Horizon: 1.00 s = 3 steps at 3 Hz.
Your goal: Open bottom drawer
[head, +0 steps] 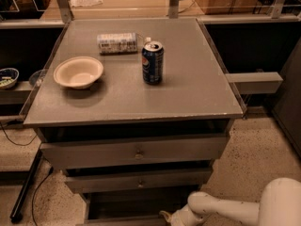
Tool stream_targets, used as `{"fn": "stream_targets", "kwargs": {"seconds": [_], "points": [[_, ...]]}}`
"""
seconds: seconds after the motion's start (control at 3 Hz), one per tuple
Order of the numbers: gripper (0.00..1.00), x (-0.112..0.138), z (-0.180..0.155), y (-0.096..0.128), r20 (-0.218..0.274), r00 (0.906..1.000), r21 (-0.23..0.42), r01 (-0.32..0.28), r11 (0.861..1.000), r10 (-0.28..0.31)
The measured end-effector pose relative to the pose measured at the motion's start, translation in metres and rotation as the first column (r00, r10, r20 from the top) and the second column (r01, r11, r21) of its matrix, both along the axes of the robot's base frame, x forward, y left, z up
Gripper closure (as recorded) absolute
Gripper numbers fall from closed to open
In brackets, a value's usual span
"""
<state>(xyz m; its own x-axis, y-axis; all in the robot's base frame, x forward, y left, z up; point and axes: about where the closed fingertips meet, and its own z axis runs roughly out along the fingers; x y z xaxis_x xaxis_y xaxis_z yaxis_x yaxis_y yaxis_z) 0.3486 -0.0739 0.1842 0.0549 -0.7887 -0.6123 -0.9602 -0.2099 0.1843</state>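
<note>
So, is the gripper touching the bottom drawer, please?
Cannot tell. The camera view shows the gripper low beside the bottom drawer, but the frame's edge hides any contact.

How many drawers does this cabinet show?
3: the top drawer under the tabletop, the middle drawer below it, and the bottom drawer at the frame's lower edge, partly cut off, with the gripper at it.

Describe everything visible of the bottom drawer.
The bottom drawer sits lowest in the grey cabinet. Only a grey strip of its front shows at the lower edge, a dark hollow behind it, so it looks partly pulled out. No knob shows. The claw is at the strip's right end; contact is unclear.
</note>
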Motion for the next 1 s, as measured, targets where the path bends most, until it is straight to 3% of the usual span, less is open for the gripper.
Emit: {"fn": "stream_targets", "kwargs": {"seconds": [1.0], "points": [[1.00, 0.016, 0.003, -0.003, 0.000, 1.0000, 0.000, 0.000, 1.000, 0.000]]}}
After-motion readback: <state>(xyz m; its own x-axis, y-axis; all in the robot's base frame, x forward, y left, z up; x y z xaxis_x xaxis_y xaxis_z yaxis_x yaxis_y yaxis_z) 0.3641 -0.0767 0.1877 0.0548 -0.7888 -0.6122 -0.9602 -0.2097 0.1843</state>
